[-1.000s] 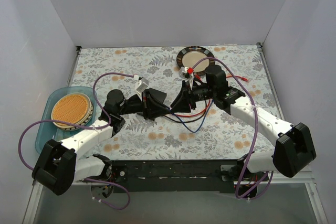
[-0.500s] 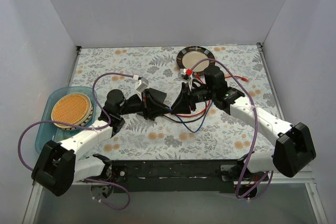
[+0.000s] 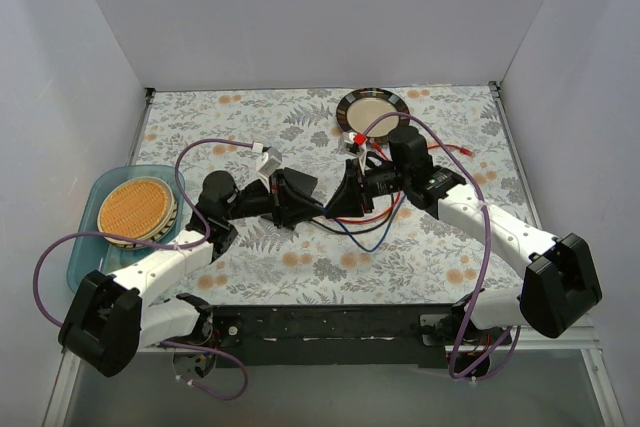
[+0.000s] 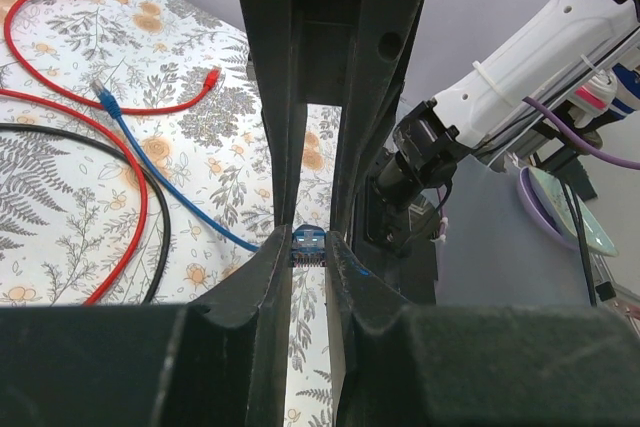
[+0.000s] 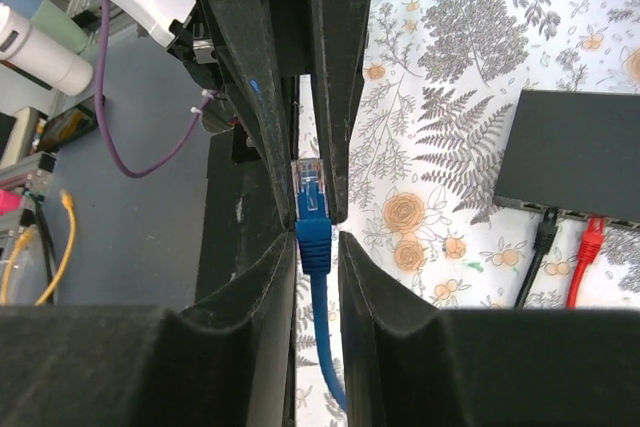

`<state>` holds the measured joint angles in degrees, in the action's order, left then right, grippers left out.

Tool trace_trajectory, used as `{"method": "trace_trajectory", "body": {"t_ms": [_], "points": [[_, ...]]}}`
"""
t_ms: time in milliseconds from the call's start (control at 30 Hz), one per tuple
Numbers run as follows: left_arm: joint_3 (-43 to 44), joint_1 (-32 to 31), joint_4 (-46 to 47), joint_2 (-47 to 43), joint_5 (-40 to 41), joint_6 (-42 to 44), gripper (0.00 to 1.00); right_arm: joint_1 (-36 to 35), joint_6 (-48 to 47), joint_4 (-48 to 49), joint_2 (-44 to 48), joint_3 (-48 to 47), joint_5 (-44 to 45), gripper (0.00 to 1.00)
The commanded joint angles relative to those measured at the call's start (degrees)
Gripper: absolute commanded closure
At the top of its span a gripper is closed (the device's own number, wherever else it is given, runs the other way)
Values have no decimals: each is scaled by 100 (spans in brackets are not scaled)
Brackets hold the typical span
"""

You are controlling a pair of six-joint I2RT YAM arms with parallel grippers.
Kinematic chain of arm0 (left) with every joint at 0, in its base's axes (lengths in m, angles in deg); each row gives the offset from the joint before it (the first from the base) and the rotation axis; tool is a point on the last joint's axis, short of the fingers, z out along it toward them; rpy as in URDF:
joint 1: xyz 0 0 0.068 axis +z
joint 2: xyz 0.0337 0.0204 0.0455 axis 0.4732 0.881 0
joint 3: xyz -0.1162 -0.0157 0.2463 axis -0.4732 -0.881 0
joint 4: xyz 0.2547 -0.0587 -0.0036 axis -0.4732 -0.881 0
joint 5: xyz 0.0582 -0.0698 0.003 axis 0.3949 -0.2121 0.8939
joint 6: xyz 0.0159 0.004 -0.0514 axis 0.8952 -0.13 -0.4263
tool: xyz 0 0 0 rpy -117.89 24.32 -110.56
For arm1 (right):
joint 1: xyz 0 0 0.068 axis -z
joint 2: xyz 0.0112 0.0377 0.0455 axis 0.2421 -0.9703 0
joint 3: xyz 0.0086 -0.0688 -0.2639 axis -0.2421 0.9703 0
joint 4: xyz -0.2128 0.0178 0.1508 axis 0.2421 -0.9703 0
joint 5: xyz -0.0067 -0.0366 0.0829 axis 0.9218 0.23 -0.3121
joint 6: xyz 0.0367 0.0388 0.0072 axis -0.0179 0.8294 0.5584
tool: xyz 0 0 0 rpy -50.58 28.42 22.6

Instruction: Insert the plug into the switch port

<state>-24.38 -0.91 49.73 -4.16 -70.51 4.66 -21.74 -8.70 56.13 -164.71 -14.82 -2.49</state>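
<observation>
Centrally, the left gripper (image 4: 308, 259) clamps its jaws on the clear head of the blue plug (image 5: 311, 187), meeting the right gripper (image 5: 318, 237) tip to tip. The right jaws are closing around the plug's blue boot. Right of those jaws the black switch (image 5: 585, 147) lies on the floral table (image 5: 450, 67), with 1 black cable (image 5: 535, 257) and 1 red cable (image 5: 585, 262) plugged into its port edge.

Dark-rimmed plate (image 3: 372, 107), teal tray (image 3: 84, 252) with perhaps a woven coaster (image 3: 137, 209)

Blue-booted clear plug (image 5: 311, 187) is held uninserted, well apart from the black switch port row (image 5: 568, 209).
</observation>
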Motion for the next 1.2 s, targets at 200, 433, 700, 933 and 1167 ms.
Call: {"method": "trace_trajectory", "body": {"t_ms": [200,433,700,933,1167], "points": [[175,-30,12,-237,136,80,100,-29,-78,-44,-48,-20,-161,81],[236,-30,-110,-211,136,141,96,-20,-26,-17,4,-2,85,99],[1203,-30,-2209,-9,1935,37,2,-64,-227,-729,118,-125,1587,99],[1028,-30,-2194,-579,2948,-26,2,-626,-631,-1248,523,-64,3809,99],[1010,-21,-2404,-519,3256,106,2,-1644,-799,-1169,962,244,6251,99]]}}
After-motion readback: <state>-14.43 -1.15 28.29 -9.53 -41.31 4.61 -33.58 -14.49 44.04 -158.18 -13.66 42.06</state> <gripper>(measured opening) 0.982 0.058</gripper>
